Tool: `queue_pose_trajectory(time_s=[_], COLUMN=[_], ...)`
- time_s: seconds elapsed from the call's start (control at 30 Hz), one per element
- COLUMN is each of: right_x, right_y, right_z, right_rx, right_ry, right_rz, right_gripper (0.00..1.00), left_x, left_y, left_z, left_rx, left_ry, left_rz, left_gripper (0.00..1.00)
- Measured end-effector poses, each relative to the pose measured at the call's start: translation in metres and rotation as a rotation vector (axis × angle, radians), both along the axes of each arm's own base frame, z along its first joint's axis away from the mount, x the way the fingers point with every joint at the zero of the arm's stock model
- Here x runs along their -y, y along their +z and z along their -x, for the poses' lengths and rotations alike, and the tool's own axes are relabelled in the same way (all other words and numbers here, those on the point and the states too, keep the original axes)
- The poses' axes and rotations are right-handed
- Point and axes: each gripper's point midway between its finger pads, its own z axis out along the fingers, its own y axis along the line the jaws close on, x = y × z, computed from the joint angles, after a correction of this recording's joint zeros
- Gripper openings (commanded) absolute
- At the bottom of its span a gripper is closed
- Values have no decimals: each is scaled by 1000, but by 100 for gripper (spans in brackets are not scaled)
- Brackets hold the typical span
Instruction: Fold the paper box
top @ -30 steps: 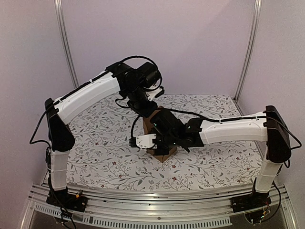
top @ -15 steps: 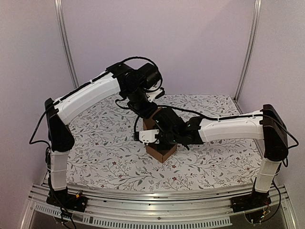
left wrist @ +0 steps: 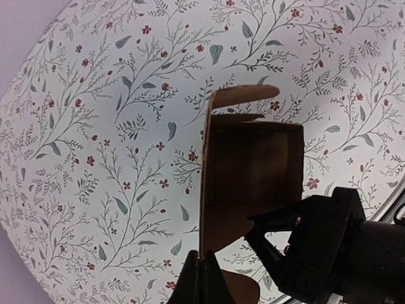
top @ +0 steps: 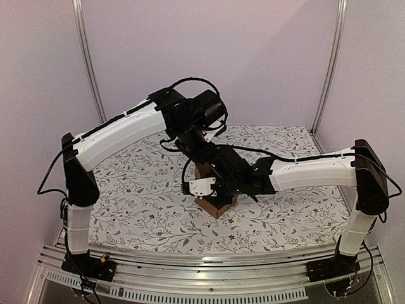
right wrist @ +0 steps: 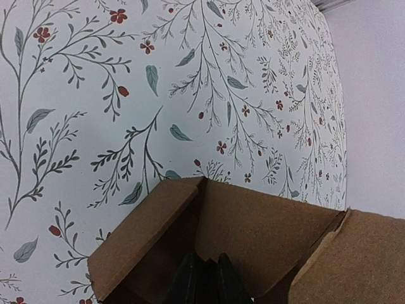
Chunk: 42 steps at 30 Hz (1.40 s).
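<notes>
Black and closed tight, the left gripper [left wrist: 201, 278] pinches the thin edge of one tall wall of the paper box [left wrist: 253, 171]. Brown and half folded, the box stands open directly beneath that gripper on the flowered bench [top: 139, 190], with a rounded flap [left wrist: 250, 94] sticking out past the wall's far end. Just to the right, the right gripper [right wrist: 205, 278] dips into the box's hollow, its fingers drawn narrow, almost together. Whether they press or pinch a wall cannot be told.
</notes>
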Motion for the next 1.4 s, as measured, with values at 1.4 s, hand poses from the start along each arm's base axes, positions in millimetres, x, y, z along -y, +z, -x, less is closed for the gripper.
queue_pose_trajectory(time_s=[1.4], right_x=[173], right_y=[61], right_z=[-45], right_rx=[-306], right_ry=[-308], right_rz=[-280], right_gripper=[17], left_x=[15], left_y=[-2], left_z=[4], left_rx=[145], left_ry=[78], left_rz=[-68], left_gripper=[0])
